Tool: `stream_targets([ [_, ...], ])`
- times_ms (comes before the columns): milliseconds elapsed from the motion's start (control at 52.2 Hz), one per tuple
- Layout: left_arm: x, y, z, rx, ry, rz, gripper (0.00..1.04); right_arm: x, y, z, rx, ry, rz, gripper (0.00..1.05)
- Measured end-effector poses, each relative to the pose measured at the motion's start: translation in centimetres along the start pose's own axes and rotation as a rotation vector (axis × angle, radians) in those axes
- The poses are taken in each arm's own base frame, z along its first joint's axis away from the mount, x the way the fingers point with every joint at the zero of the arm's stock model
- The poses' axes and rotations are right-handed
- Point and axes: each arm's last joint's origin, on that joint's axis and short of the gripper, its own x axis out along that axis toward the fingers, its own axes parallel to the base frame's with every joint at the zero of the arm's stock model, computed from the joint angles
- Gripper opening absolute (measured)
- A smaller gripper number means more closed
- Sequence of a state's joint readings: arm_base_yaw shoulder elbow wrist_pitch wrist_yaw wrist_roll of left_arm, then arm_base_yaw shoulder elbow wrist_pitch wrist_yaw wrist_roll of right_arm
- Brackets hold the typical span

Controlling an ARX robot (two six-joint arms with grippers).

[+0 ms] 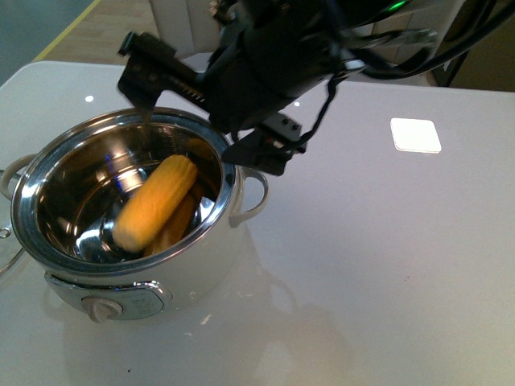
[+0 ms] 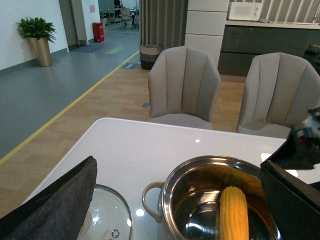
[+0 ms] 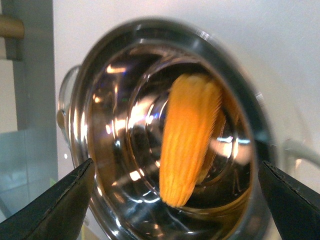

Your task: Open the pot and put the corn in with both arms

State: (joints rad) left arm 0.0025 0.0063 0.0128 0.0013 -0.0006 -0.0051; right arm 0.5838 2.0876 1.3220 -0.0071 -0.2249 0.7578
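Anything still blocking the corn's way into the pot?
Nothing visible. The corn already lies inside the open pot, leaning on the steel wall. The glass lid sits on the table beside the pot. The right gripper is open above it, holding nothing.

My matt black end effector (image 1: 189, 117) looks plastic. The pot (image 1: 121, 301) has mirror-bright steel inside and glossy cream outside. The corn (image 1: 157, 201) is ridged; the white surface (image 1: 386, 265) is smooth and shiny.

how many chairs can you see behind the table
2. One chair stands at the table's far edge, left of the other chair. Only the left wrist view shows them clearly; more could sit outside it.
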Motion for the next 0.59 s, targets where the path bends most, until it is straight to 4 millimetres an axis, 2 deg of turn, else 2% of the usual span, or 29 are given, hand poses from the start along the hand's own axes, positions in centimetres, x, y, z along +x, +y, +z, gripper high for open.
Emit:
stream_targets([
  [134, 0.0, 0.0, 0.0, 0.0, 0.0, 0.0, 0.98, -6.6, -4.0, 3.1, -0.023, -0.231, -0.03, 0.96],
  [288, 0.0, 0.0, 0.0, 0.0, 0.0, 0.0, 0.98, -12.6, -7.7, 3.2, -0.033, -0.384, -0.063, 0.96],
  [345, 0.0, 0.0, 0.0, 0.0, 0.0, 0.0, 0.98, -14.8, -9.0, 2.6, -0.043, -0.438, -0.088, 0.96],
  [403, 0.0, 0.0, 0.0, 0.0, 0.0, 0.0, 0.98, -17.6, -10.7, 1.0, -0.058, -0.506, -0.123, 0.96],
  [518, 0.0, 0.0, 0.0, 0.0, 0.0, 0.0, 0.98, -20.9, -12.6, -1.6, -0.075, -0.589, -0.175, 0.96],
  [594, 0.0, 0.0, 0.0, 0.0, 0.0, 0.0, 0.98, -23.3, -14.1, -4.3, -0.076, -0.648, -0.227, 0.96],
])
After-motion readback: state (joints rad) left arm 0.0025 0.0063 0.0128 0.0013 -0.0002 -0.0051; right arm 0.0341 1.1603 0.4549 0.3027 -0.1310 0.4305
